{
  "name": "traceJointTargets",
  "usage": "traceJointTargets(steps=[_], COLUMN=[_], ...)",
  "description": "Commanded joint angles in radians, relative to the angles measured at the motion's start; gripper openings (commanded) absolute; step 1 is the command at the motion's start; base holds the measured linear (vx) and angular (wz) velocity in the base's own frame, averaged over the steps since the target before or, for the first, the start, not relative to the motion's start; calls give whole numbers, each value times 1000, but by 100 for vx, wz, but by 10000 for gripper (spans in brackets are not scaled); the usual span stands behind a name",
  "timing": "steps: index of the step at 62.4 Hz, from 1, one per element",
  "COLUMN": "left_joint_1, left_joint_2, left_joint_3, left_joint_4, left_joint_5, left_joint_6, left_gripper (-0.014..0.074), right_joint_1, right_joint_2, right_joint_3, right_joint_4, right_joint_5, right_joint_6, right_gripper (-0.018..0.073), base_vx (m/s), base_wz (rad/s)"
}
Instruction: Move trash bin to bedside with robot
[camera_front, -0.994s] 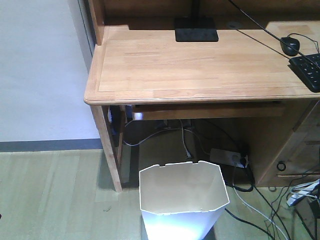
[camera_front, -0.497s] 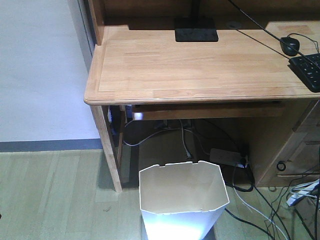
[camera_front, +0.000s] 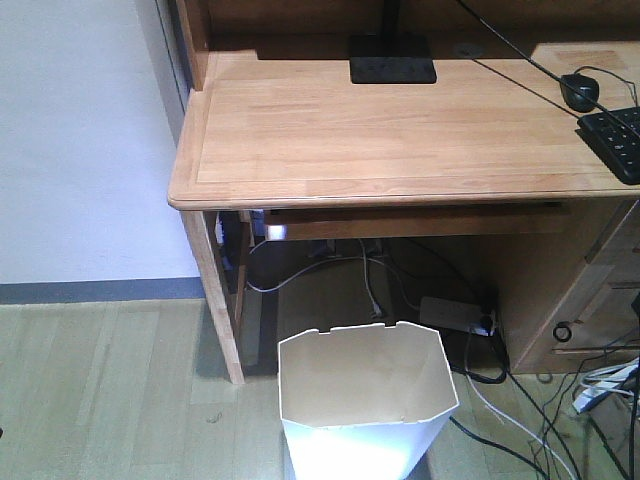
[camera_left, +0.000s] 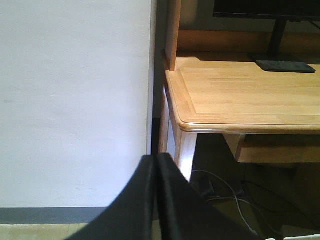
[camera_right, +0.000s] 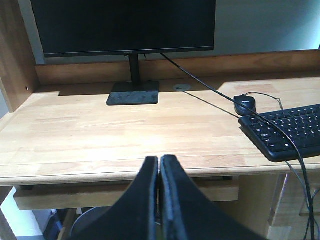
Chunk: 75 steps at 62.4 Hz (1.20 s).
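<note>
The white trash bin with its octagonal rim and cream inside stands on the floor at the bottom middle of the front view, just before the wooden desk. The bed is out of view. My left gripper is shut and empty, pointing at the desk's left front corner and the white wall. My right gripper is shut and empty, held before the desk's front edge. Neither gripper shows in the front view or touches the bin.
On the desk stand a monitor on a black base, a mouse and a keyboard. Under the desk lie a power strip and several cables. A desk leg stands left of the bin. A white wall is left.
</note>
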Motion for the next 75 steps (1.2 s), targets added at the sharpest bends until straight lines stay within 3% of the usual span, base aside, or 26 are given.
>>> traceJointTargets(steps=[1,33,61,75], left_joint_1=[0,0,0,0], left_joint_2=[-14,-14,-14,-14], left_joint_3=[19,19,19,19], left_joint_4=[-4,-4,-4,-4], left_joint_5=[-69,-69,-69,-69], left_joint_6=[-6,-6,-6,-6], left_gripper=[-6,-6,-6,-6], right_joint_1=[0,0,0,0], right_joint_2=[13,13,22,158], right_joint_3=[-35,-35,-36,-136], right_joint_4=[-12,-12,27,27], right_joint_5=[-82,-54,-63,104], right_joint_6=[-13,-13,0,-10], right_gripper=[57,445,459,459], base_vx=[0,0,0,0], base_wz=[0,0,0,0])
